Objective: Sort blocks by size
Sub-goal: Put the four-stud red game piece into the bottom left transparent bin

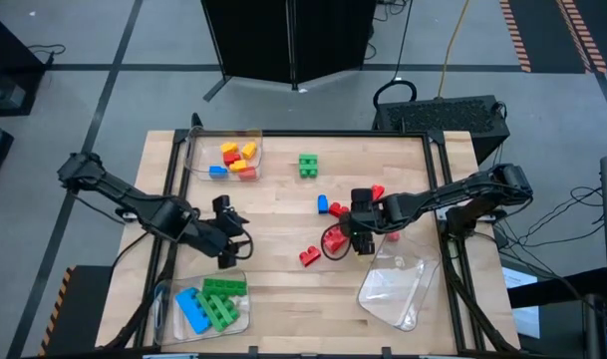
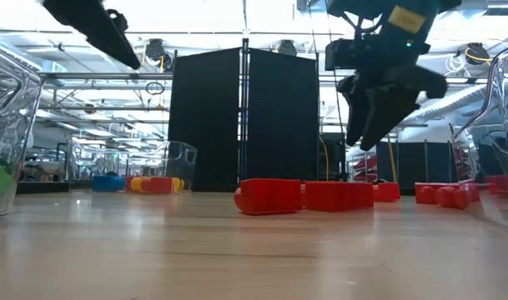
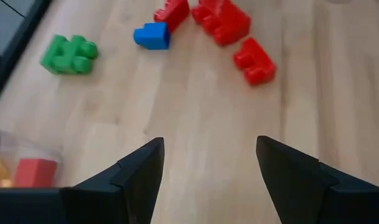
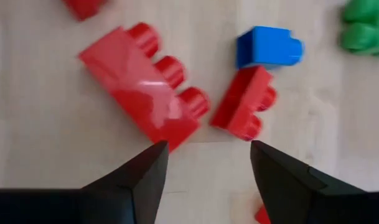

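Loose blocks lie on the wooden table: a long red block (image 4: 145,87) on its side, a medium red block (image 4: 244,102), a small blue block (image 4: 268,46), a green block (image 1: 308,166), and other red blocks (image 1: 310,256) (image 1: 376,191). My right gripper (image 4: 208,155) is open and hovers above the table just short of the long and medium red blocks, fingers pointing down (image 2: 379,108). My left gripper (image 3: 208,155) is open and empty over bare wood at mid-left (image 1: 231,239). It faces the loose blocks.
A clear tray (image 1: 198,150) at the far left holds small yellow, orange, red and blue blocks. A clear tray (image 1: 245,317) at the near left holds long blue and green blocks. A third clear tray (image 1: 395,289) lies at the near right, beside my right gripper.
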Action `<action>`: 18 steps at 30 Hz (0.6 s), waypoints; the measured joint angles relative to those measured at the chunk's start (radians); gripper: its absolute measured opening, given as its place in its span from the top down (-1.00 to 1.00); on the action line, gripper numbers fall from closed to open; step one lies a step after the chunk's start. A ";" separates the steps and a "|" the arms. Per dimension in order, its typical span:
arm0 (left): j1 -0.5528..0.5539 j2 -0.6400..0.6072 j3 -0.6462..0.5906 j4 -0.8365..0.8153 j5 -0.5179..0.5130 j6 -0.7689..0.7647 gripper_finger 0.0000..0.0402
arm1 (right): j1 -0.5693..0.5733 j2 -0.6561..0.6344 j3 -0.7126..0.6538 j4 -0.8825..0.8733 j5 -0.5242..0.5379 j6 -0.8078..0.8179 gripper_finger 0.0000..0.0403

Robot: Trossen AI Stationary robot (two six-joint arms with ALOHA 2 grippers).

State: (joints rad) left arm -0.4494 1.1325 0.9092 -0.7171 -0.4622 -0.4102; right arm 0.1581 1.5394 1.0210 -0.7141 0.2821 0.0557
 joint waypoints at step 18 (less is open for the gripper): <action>0.131 0.039 -0.277 0.639 0.018 0.240 -0.27 | 0.007 0.054 0.001 0.128 -0.094 -0.104 -0.26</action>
State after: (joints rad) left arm -0.3187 1.1717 0.6325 -0.0777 -0.4445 -0.1701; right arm 0.1654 1.5930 1.0222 -0.5866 0.1880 -0.0480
